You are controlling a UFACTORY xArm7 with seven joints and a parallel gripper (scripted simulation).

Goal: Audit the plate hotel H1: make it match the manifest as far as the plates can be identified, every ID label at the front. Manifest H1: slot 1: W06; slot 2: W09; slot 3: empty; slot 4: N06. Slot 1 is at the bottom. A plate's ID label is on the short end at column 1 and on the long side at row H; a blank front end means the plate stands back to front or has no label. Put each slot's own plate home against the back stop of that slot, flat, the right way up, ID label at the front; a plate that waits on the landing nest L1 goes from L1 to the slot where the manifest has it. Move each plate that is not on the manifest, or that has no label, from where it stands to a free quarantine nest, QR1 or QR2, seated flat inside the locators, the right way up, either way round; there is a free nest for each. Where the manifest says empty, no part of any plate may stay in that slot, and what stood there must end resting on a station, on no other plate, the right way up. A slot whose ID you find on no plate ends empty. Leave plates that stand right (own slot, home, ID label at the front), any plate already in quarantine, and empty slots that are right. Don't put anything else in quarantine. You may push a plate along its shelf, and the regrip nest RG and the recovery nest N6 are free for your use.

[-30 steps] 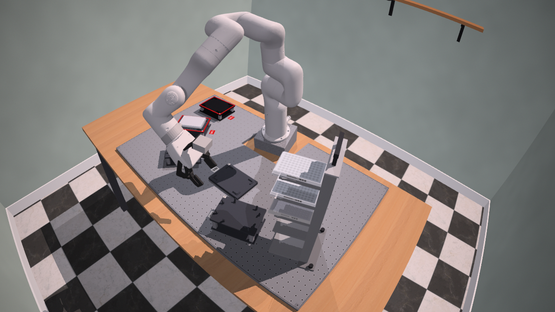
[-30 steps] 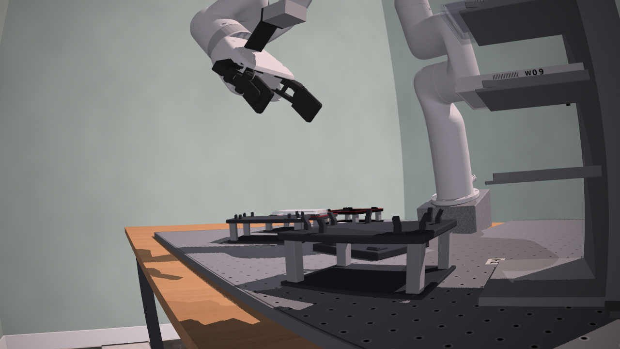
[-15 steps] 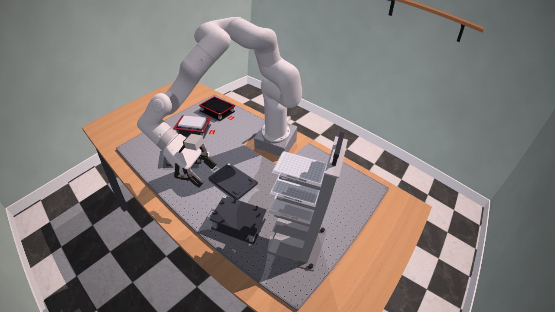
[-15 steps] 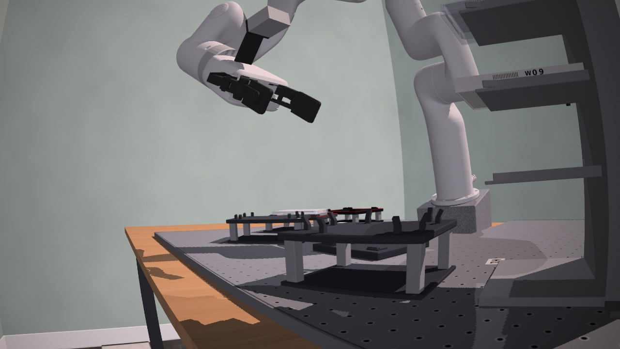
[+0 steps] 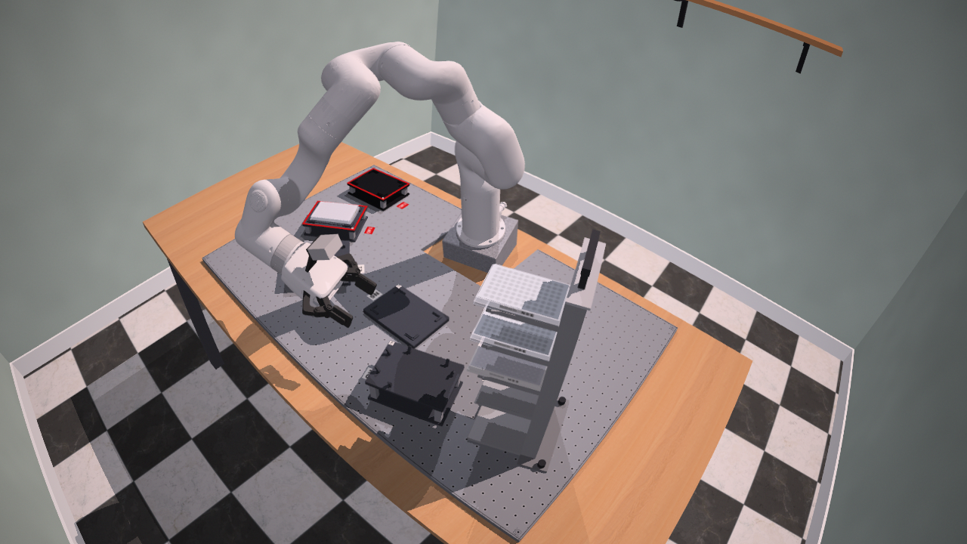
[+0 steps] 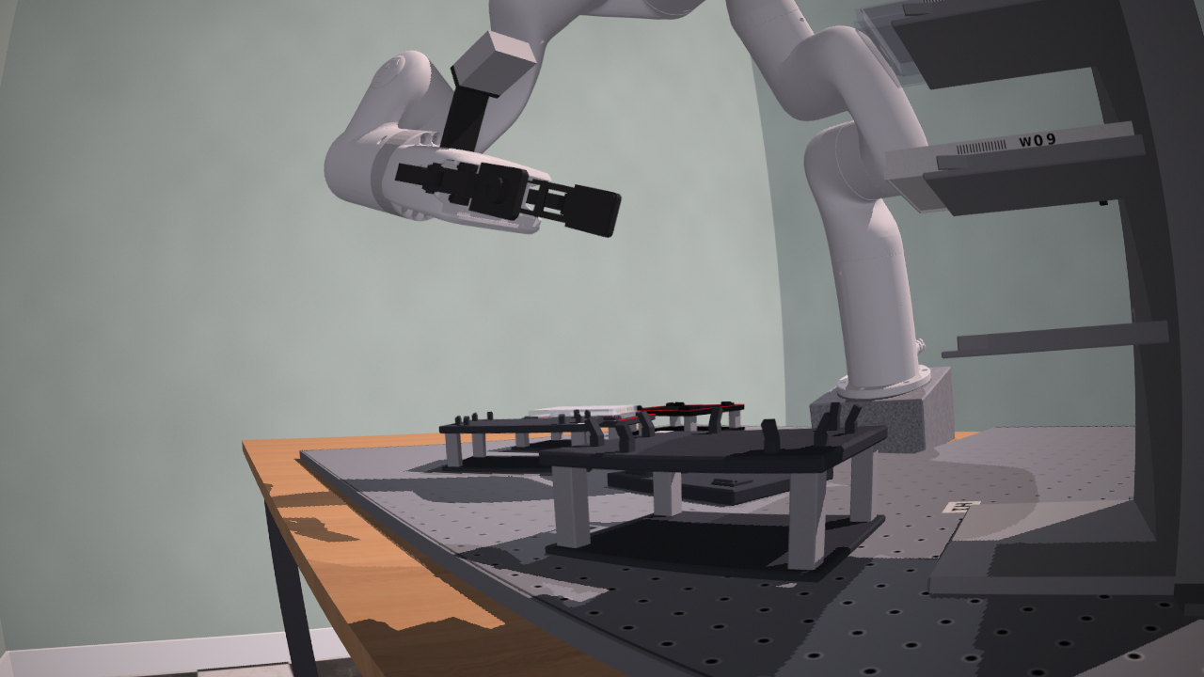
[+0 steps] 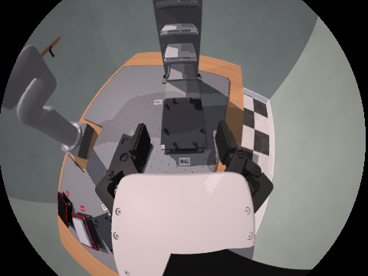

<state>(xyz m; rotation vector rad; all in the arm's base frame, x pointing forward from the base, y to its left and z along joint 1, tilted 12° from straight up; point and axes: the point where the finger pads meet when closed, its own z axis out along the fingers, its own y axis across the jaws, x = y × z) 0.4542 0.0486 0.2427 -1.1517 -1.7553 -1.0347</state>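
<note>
The xArm's single arm point(image 5: 406, 74) rises from its base, arches high through a bent elbow and descends to a wrist point(image 5: 270, 243) held well above the bench. The gripper point(image 5: 347, 298) lies close to horizontal, tilted slightly down, in the exterior view. Its two black fingers stand spread to their full width, with nothing between them, seen either side of the pale wrist housing in the wrist camera.

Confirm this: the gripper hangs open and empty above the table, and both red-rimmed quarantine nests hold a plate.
Only one does. In the top view the nearer red-rimmed nest holds a white plate; the farther nest is bare. The gripper does hang open and empty.
</note>
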